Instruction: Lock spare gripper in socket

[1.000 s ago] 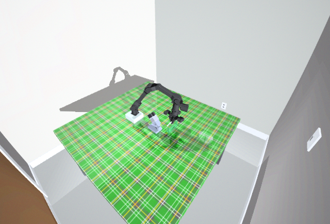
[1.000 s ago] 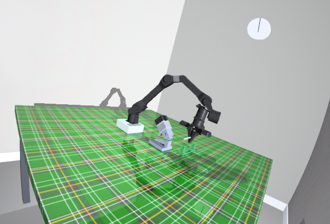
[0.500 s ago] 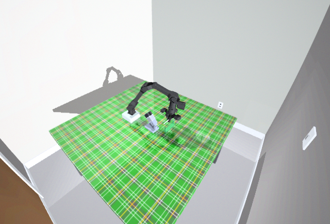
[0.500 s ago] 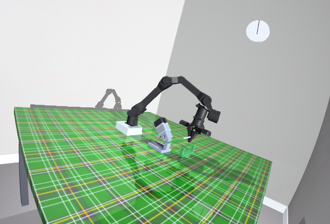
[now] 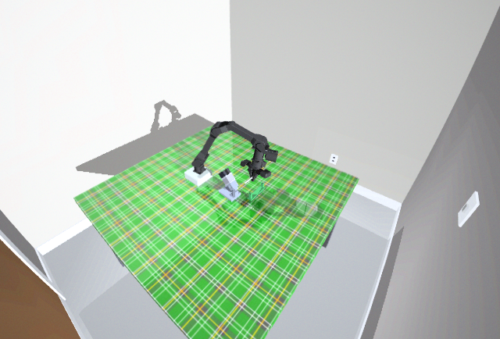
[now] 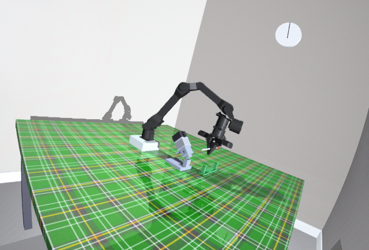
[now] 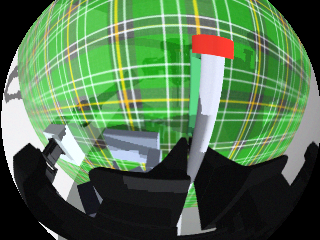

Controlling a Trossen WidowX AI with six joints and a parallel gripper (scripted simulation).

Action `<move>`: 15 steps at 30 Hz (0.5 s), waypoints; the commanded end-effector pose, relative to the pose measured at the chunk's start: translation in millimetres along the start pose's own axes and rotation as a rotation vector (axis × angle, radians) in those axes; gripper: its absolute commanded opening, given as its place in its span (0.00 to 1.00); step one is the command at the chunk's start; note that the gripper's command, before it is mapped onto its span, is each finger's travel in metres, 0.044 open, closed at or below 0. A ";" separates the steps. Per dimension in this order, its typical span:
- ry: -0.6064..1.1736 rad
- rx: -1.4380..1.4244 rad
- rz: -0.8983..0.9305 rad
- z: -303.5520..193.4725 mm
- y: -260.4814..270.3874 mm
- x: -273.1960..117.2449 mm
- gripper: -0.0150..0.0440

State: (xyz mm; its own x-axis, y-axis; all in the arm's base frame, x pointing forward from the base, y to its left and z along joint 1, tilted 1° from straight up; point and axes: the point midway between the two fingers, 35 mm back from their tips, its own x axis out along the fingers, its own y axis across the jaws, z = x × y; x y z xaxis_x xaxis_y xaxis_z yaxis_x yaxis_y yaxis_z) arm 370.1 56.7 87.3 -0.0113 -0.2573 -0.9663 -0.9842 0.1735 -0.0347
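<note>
One red-headed pin [image 5: 248, 180] [image 6: 206, 149] [image 7: 210, 95] — crosswise, between gripper [image 5: 253, 178] [image 6: 210, 152] [image 7: 187, 142] fingertips

High corner and side views share the whole arm; wrist looks tableward, close.

pincer [image 7: 187, 142]: closed on white pin [image 7: 210, 95] | pin head: red | green bracket [image 7: 194, 95]: behind pin
</note>
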 end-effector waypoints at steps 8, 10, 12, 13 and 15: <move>-0.007 0.015 0.008 2.0 33.0 -11.0 0.25; -0.007 0.017 0.009 2.1 39.2 -12.7 0.25; -0.008 0.019 0.011 2.2 45.5 -14.2 0.25; -0.008 0.020 0.011 2.1 48.6 -14.9 0.25; -0.008 0.023 0.013 2.0 54.9 -16.2 0.25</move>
State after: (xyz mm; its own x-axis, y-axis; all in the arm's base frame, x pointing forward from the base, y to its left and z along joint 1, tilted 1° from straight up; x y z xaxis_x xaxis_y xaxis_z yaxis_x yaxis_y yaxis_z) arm 325.1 70.6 98.9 -0.0187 -0.2509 -0.9678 -0.9808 0.1925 -0.0309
